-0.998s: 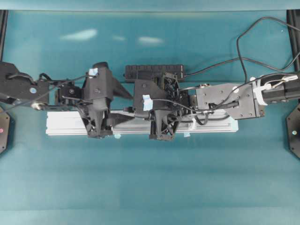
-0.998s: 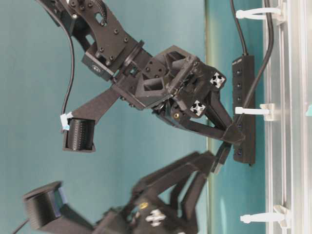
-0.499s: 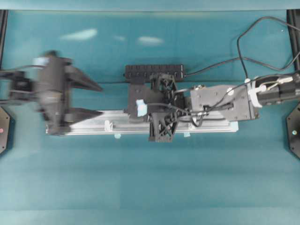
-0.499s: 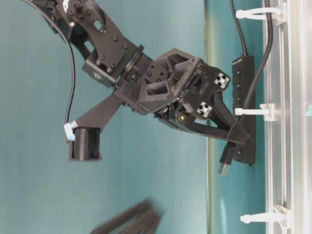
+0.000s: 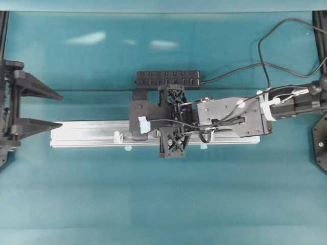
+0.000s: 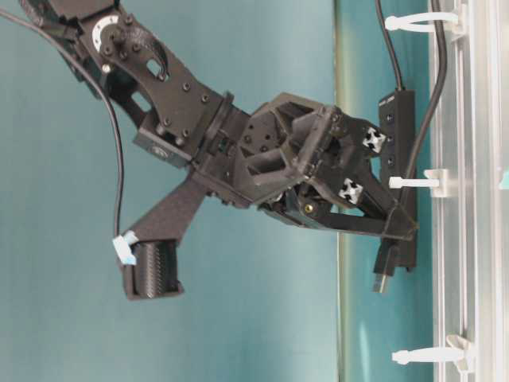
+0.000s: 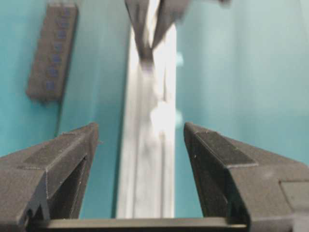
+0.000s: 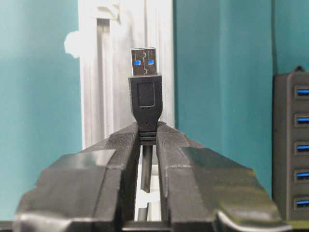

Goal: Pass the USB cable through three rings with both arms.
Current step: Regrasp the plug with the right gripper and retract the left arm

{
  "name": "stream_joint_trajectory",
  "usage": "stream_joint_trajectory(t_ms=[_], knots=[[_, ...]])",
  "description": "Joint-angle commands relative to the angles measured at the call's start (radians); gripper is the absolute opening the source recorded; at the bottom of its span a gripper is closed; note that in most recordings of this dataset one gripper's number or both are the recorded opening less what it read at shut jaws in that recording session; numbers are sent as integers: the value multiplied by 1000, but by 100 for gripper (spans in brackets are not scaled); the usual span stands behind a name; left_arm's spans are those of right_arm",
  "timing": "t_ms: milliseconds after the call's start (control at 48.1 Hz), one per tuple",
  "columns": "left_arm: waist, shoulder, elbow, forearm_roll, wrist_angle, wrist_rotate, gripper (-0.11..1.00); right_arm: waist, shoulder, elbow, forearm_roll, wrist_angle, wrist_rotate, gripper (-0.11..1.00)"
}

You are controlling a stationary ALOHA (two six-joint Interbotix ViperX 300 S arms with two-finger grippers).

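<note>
Comparing this moment with the views a second before, I saw that the left arm (image 5: 20, 109) had pulled back from over the rail (image 5: 87, 133) to the left edge of the overhead view; its jaws stood wide apart and held nothing, as its own wrist view confirmed. The right arm (image 5: 240, 116) remained over the middle of the rail. Its gripper (image 8: 147, 133) was clamped on the cable (image 6: 433, 87) just behind the plug (image 8: 145, 92), which stuck out past the fingertips. In the table-level view the plug (image 6: 385, 267) had cleared the middle ring (image 6: 417, 182) and pointed toward the last ring (image 6: 425, 355), still well apart from it. I judged two rings threaded and one left, the first ring (image 6: 421, 22) with the cable running by it, and the left gripper (image 7: 140, 140) freed to receive the plug beyond the third.

Hidden or unclear: overhead, the right arm covered two rings, leaving only one ring (image 5: 117, 137) visible. Whether the cable truly ran inside the first two loops I could not confirm. The left wrist view was blurred; the hub (image 7: 50, 53) there was soft-edged. The left arm was cut off at the frame edge.
</note>
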Motion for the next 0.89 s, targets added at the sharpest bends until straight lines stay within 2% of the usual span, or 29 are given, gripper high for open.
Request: stream_joint_trajectory(t_ms=[0,353,540,873], knots=[[-3,0,-9,2,11,-2,74,8,3,-29,3,14,-9,-7],[-3,103,3,3,9,-8,74,17,46,-81,32,83,-9,-7],[-3,164,9,2,6,-23,74,18,49,-83,32,87,-9,-7],[-5,173,51,2,-72,-18,74,26,63,-104,34,92,-9,-7]])
